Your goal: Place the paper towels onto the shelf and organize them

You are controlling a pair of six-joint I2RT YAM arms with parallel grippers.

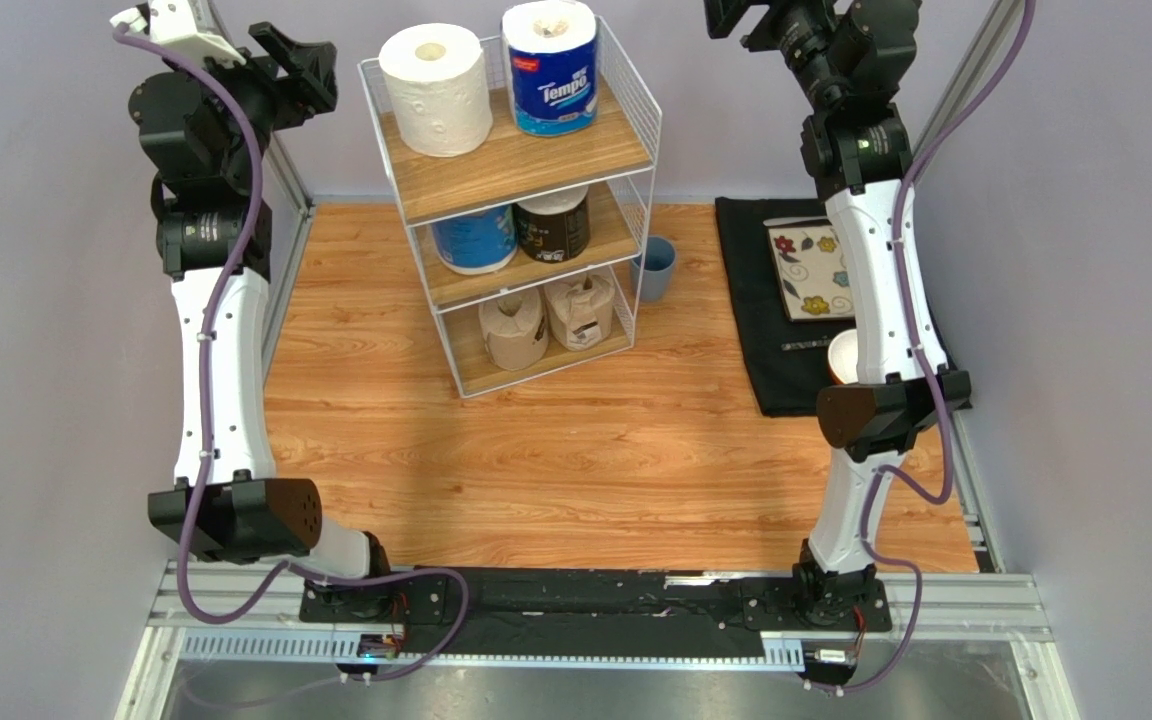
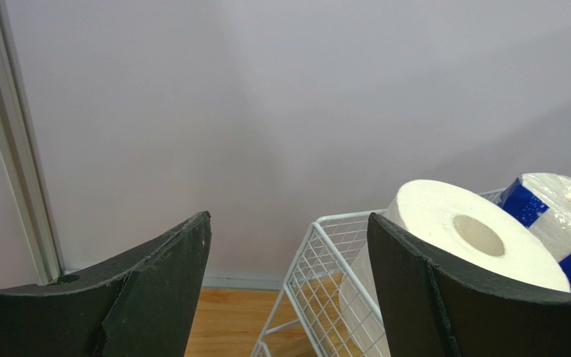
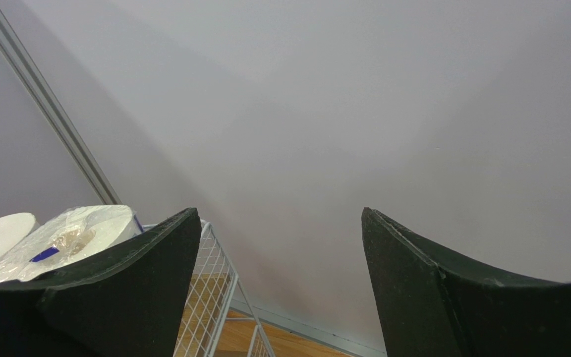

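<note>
The white wire shelf (image 1: 522, 158) stands at the back middle of the wooden table. Its top board holds a plain white roll (image 1: 437, 90) and a blue-wrapped roll (image 1: 551, 68). The middle board holds a blue-wrapped roll (image 1: 474, 237) and a dark-wrapped roll (image 1: 554, 225). The bottom board holds two brown paper rolls (image 1: 513, 327) (image 1: 582, 309). My left gripper (image 1: 297, 68) is raised left of the shelf top, open and empty (image 2: 288, 223); the white roll (image 2: 460, 230) shows past its right finger. My right gripper (image 1: 748, 18) is raised right of the shelf top, open and empty (image 3: 281, 223).
A blue cup (image 1: 657, 270) stands on the table just right of the shelf. A black mat (image 1: 793, 300) at the right carries a flowered card (image 1: 812, 270) and a white cup (image 1: 844, 356). Aluminium frame posts stand behind both arms.
</note>
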